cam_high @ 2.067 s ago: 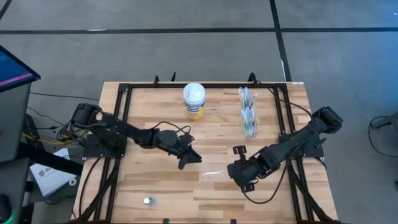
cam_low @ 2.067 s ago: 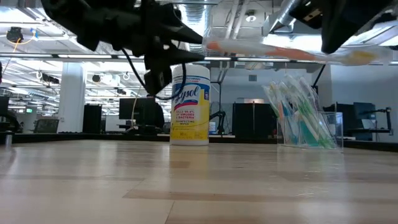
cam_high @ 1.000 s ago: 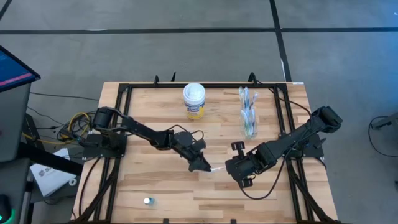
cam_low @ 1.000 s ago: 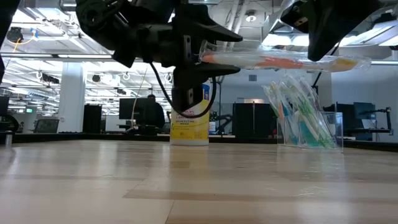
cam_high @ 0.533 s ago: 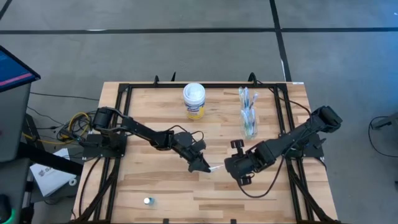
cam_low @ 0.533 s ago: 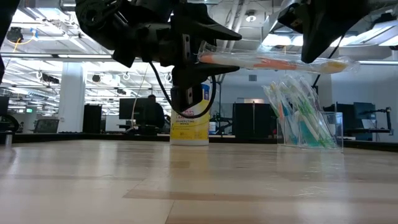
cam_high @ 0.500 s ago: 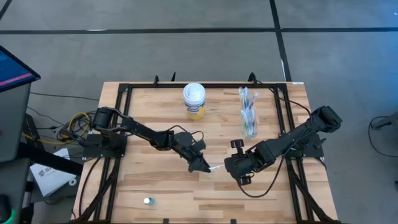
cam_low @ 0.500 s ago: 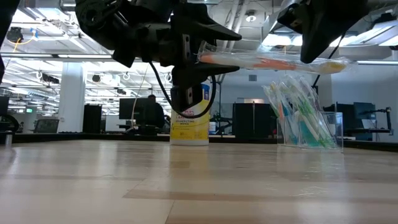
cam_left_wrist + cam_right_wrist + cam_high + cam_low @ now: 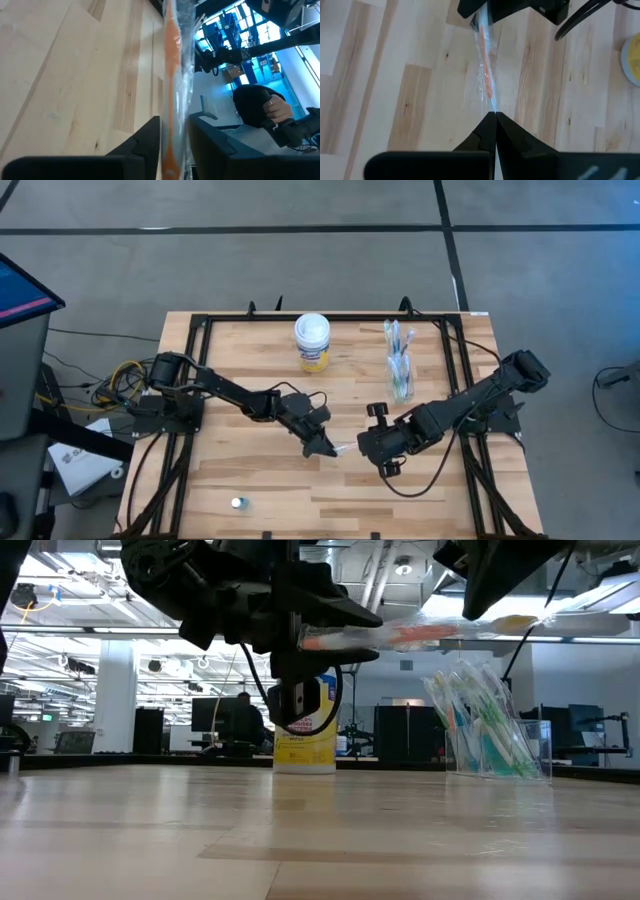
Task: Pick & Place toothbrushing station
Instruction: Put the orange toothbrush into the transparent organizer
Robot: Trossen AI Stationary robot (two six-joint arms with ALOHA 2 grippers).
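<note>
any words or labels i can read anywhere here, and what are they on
Nothing reads clearly now.
Yellow-labelled canister: the left gripper hides the brand line; the small print below is too small to read.
Wrapped orange toothbrush, held by both grippers: no print visible.
Cup of toothbrushes: no readable print.

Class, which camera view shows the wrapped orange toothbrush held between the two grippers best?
The right wrist view: the wrapped toothbrush runs full length from the right gripper to the left gripper. The low view shows it side-on, the left wrist view close up, the high view barely.
</note>
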